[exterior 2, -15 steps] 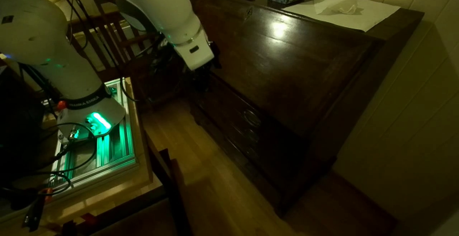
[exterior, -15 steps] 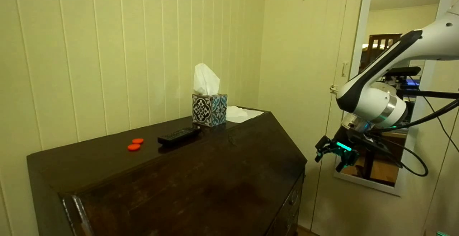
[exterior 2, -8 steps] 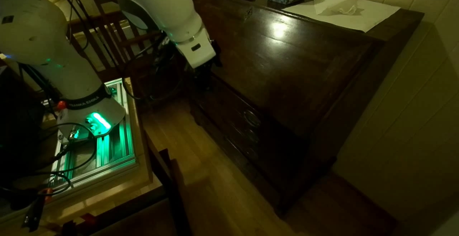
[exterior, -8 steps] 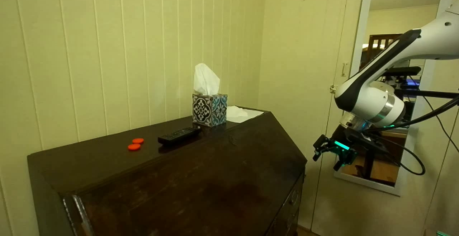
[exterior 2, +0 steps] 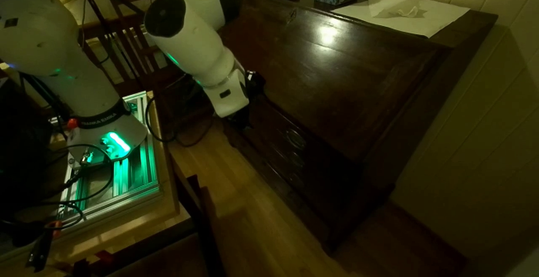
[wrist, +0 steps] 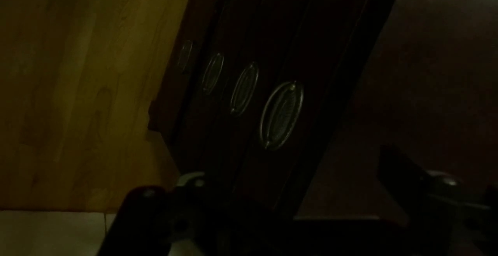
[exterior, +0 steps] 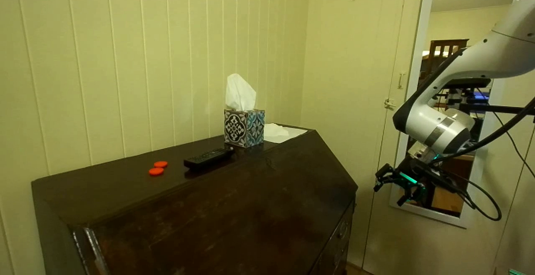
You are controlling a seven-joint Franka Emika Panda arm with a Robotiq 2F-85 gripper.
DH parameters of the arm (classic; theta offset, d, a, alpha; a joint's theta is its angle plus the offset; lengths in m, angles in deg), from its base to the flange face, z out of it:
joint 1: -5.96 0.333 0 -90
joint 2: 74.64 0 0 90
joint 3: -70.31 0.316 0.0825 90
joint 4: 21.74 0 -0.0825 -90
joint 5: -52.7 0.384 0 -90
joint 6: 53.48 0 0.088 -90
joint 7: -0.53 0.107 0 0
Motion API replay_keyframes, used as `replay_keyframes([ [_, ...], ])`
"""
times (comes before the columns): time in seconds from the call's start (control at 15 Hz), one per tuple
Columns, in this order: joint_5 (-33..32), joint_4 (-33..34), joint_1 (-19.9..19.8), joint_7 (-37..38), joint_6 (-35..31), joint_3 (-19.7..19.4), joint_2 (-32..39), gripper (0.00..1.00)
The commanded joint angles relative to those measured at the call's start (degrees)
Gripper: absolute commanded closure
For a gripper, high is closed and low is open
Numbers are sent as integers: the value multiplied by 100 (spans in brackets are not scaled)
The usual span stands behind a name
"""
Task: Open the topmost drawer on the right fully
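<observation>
1. The topmost drawer (wrist: pixel 309 69) lies ahead of my wide-spread jaws, apart from them.
2. Its dark front sits closed in the desk (exterior 2: pixel 337 79), with an oval metal handle (wrist: pixel 281 115).

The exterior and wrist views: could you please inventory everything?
Slanted wooden desk: one, dark brown, beside panelled yellow wall
Topmost wooden drawer: one, brown, in desk
Oval metal handles: four seen, greyish, on desk front
Cubic tissue box: one, black, white, blue, on desk
Protruding tissue: one, white, in box
Rectangular remote: one, black, on desk
Round discs: two, red, on desk
Paper sheet: one, white, on desk
Crumpled piece: one, white, on sheet
Rectangular mirror: one, white frame, background
Slatted wooden chair: one, brown, background
Plank floor: one, brown, below
Robot arm: one, white, black, beside desk
Robot gripper: one, black, open, on arm
</observation>
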Motion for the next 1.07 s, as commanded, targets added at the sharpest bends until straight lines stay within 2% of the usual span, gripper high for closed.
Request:
replay_keyframes([
  [0.0, 1284, 739, -3, -1160, 454, -48, 1144, 0],
  [0.13, 1863, 1106, -92, -1599, 720, 106, 1818, 0],
  [0.33, 2316, 1621, -255, -1773, 1066, 404, 2745, 0],
  [0.4, 2272, 1797, -882, -1721, 933, 1085, 2912, 0],
  [0.53, 2075, 2092, -1134, -1496, 801, 1447, 3346, 0],
  [0.6, 1676, 2113, -1233, -1120, 825, 1518, 3463, 0],
  [0.67, 1821, 1800, -1285, -1413, 682, 1617, 2999, 0],
  [0.8, 1715, 1990, -1412, -1270, 689, 1732, 3350, 0],
  [1.0, 1707, 2066, -1430, -1242, 688, 1738, 3438, 0],
])
